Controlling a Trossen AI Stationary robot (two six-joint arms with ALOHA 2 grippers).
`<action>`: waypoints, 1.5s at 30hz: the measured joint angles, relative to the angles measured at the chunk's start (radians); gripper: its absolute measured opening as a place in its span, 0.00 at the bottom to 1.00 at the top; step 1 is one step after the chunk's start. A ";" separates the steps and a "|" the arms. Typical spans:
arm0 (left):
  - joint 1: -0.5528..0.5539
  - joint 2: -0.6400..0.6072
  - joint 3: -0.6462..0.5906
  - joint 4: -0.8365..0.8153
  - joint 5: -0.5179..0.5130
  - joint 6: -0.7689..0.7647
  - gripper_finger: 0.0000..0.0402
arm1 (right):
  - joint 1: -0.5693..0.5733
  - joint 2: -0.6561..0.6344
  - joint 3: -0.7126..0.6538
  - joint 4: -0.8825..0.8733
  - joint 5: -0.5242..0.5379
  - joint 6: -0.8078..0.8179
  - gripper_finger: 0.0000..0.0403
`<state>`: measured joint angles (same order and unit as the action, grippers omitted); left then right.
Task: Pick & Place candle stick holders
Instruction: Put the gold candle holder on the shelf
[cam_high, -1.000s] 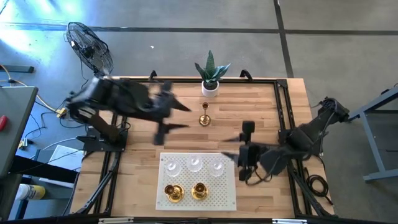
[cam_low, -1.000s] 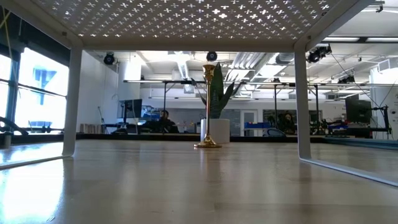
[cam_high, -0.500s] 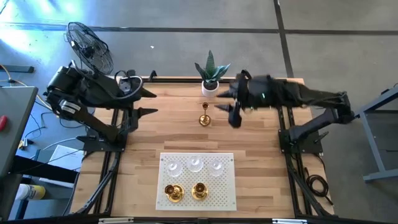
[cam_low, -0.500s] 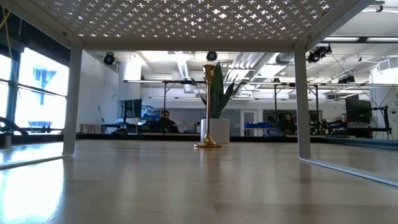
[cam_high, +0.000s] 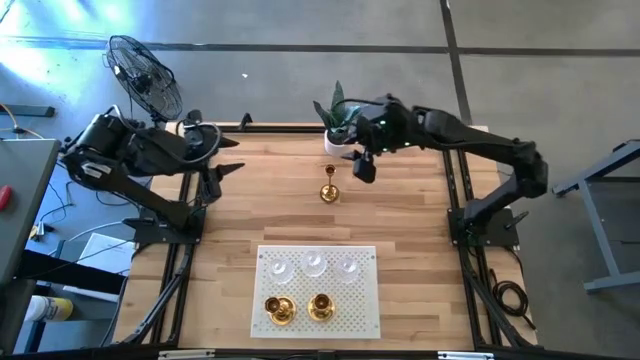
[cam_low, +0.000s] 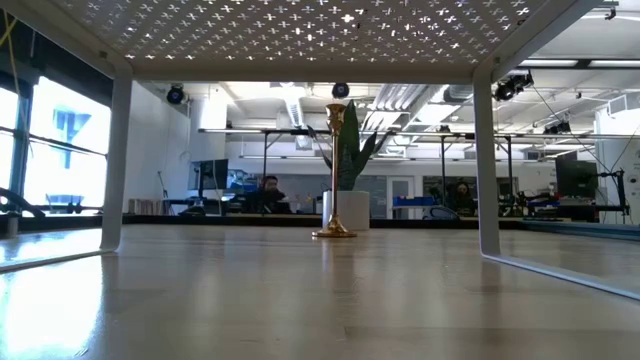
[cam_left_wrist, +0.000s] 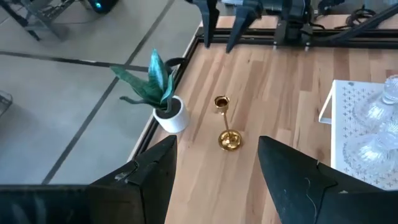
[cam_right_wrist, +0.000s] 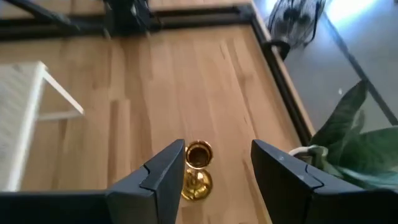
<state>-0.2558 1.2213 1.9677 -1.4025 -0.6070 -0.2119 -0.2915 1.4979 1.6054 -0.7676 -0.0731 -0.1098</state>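
The one gold candle stick holder (cam_high: 328, 188) still off the white mat (cam_high: 366, 310) stands upright on its flared base on the bare wood at the table's 12 o'clock side. Five holders already sit on the mat at 6 o'clock: three clear glass ones (cam_high: 313, 265) in the far row and two gold ones (cam_high: 299, 308) in the near row. I judge the lone piece to be the last one due for transfer.

My right gripper (cam_high: 362, 166) hangs just beside this holder, at its 2 o'clock in the high view, with the fingers partly open. The right wrist view shows the holder's cup (cam_right_wrist: 198, 155) between the two fingers (cam_right_wrist: 163, 171), not touched by either. I read this as alignment for a grasp on the stem.

My left gripper (cam_high: 222, 170) waits near the table's 9 o'clock edge, well apart from the holder, with its fingers also apart and holding nothing.

The white pot with the green plant (cam_high: 339, 125) stands close behind the holder at its 12 o'clock, near the right arm's wrist. I judge the leaves to be the main obstruction if the arm lifts or swings. A fan (cam_high: 143, 74) stands off the table at 10 o'clock, clear of the work.
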 joint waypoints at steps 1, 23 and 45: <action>0.000 -0.020 -0.023 0.006 0.000 -0.003 0.54 | -0.002 0.017 0.000 0.000 -0.001 -0.001 0.44; 0.000 -0.801 -1.081 0.775 0.091 0.189 0.54 | -0.001 0.079 0.000 0.031 -0.006 -0.049 0.44; 0.000 -0.925 -1.490 0.945 0.392 0.102 0.54 | 0.012 0.219 0.000 -0.042 0.147 -0.287 0.44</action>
<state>-0.2558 0.2962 0.4775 -0.4572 -0.2153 -0.1101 -0.2790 1.7168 1.6051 -0.8098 0.0739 -0.3964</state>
